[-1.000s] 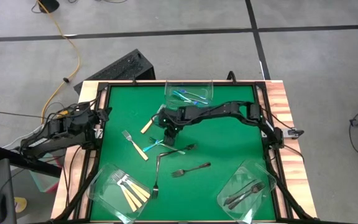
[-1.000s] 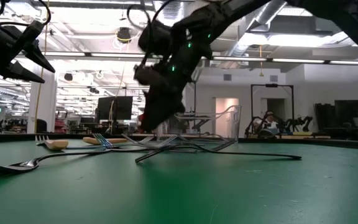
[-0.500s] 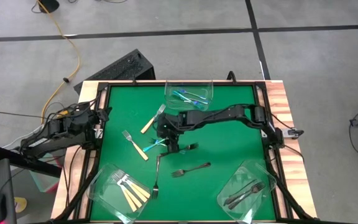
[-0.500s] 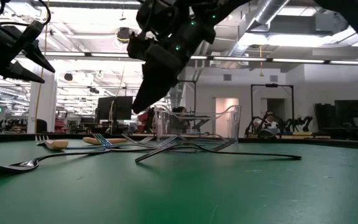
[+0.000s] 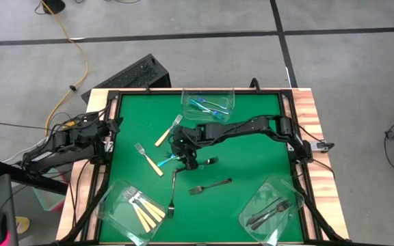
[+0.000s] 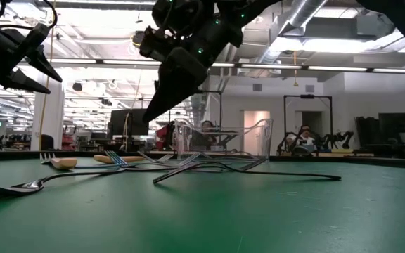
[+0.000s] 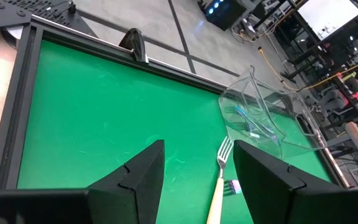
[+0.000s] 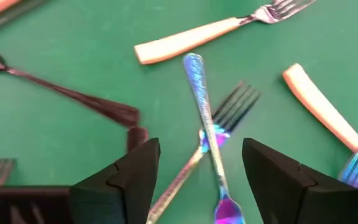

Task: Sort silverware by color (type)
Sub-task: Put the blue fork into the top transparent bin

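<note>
Loose silverware lies mid-table. Two blue-handled forks (image 8: pixel 209 134) cross each other, with two tan-handled forks (image 5: pixel 166 131) (image 5: pixel 149 159) to their left and far side. Dark metal forks (image 5: pixel 211 185) (image 5: pixel 173 191) lie toward the near edge. My right gripper (image 8: pixel 197 183) hangs open above the crossed blue forks, slanting down, and touches nothing; the high view also shows my right gripper (image 5: pixel 183 157). My left gripper (image 7: pixel 197 180) waits open at the table's left edge, raised.
Three clear tubs stand on the green mat. The far one (image 5: pixel 208 104) holds blue forks, the near-left one (image 5: pixel 132 205) tan forks, and the near-right one (image 5: pixel 269 212) dark forks. A black frame (image 5: pixel 111 102) rims the table.
My right gripper has risen off the table by the crossed forks and shifted a little toward the near-left. It has also rolled about its own axis. The forks lie where they were.
</note>
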Available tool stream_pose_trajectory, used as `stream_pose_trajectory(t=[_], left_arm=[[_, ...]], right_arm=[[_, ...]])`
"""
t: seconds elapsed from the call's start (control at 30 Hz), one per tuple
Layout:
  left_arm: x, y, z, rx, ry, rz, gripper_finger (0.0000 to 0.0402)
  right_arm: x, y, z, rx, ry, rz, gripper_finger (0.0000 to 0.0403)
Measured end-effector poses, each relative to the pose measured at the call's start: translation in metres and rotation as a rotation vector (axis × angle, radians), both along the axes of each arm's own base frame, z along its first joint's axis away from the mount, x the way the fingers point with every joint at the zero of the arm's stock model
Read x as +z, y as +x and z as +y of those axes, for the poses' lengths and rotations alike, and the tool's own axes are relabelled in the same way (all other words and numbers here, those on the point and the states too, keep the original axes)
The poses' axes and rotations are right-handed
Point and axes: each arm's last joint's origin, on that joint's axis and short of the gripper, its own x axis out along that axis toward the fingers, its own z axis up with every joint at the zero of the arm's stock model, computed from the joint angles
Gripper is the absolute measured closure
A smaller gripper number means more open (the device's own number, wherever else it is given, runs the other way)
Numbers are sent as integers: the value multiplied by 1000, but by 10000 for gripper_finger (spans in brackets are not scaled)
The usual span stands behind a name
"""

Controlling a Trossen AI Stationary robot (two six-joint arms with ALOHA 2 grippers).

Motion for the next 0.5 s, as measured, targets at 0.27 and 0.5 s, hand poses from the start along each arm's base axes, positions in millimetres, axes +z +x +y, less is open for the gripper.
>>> stream_pose_trajectory(t=[0.27, 0.5], left_arm=[[0, 0, 0, 0, 0, 0, 226], [0, 0, 0, 1, 0, 0, 226]], right_arm=[[-15, -5, -6, 1, -17, 32, 154], [-32, -12, -12, 0, -41, 71, 154]])
